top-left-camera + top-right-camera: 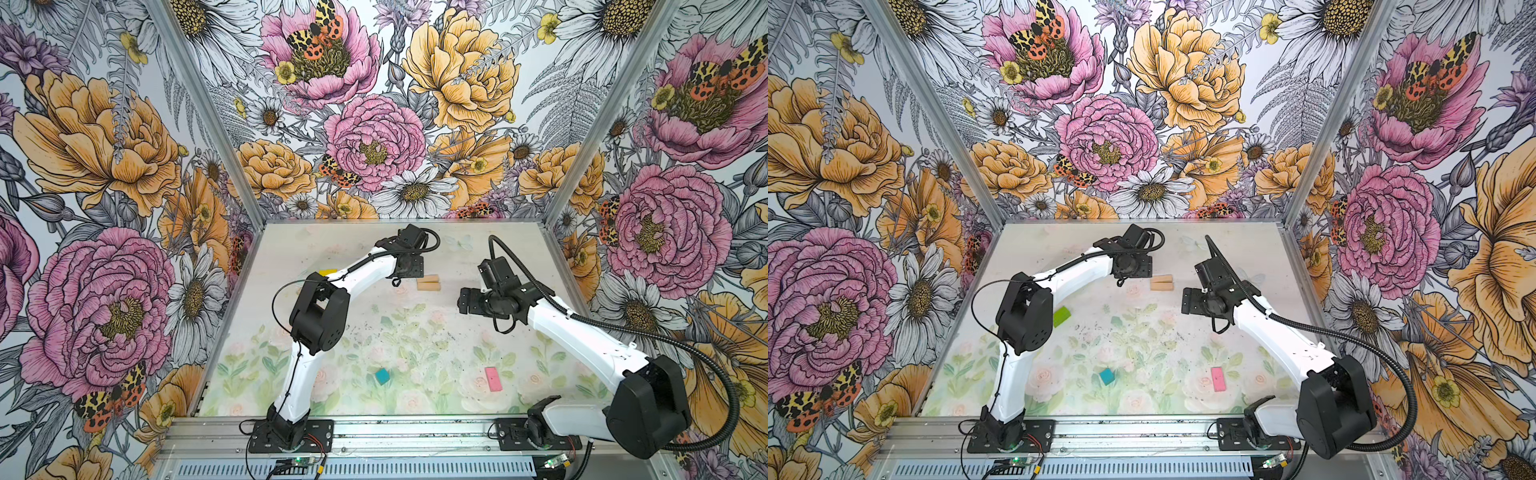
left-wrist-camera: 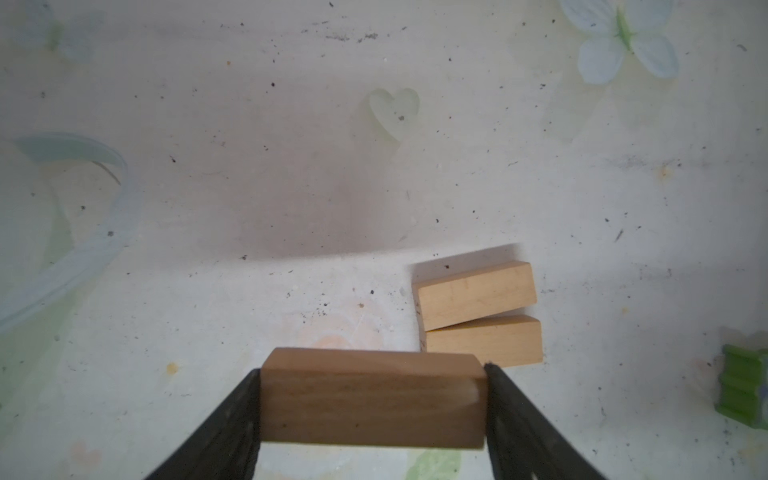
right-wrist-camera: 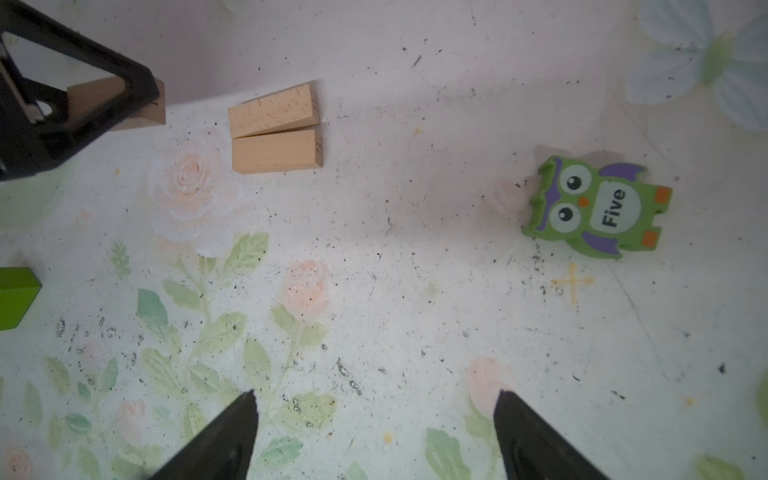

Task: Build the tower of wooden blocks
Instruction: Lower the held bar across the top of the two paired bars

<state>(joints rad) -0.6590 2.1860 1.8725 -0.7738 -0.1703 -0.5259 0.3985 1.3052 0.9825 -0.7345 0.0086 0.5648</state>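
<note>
1. Left wrist view showed the held plank [image 2: 374, 407] lying crosswise in the left gripper [image 2: 372, 372]. The fingers clamped its two short ends at a middling spread. Whether it hung clear of the table [image 1: 419, 332] I could not tell.
2. Just beside it lay the two tan planks [image 1: 428, 283], a little below the middle of the frame in both top views. They touched along their long sides but were not quite parallel. No tower stood yet, and I took this pair for its base.
3. The remaining pieces were scattered well apart. The teal cube [image 1: 382, 375] and pink slab [image 1: 493, 378] sat low in the frame. The lime green block [image 1: 1062, 316] lay left of centre, by the elbow of the left arm [image 1: 1021, 320]. A yellow piece [image 1: 327, 272] showed half hidden behind that arm.
4. The risk, as I judged it, was that the skewed pair offered an uneven seat. A plank set across it might have rocked or slid off. A plank lowered off-centre could also have nudged the two apart.
5. The right gripper [image 3: 376, 395] hung wide open and empty over bare table. The green owl figure [image 3: 598, 208] was near it but untouched.
</note>
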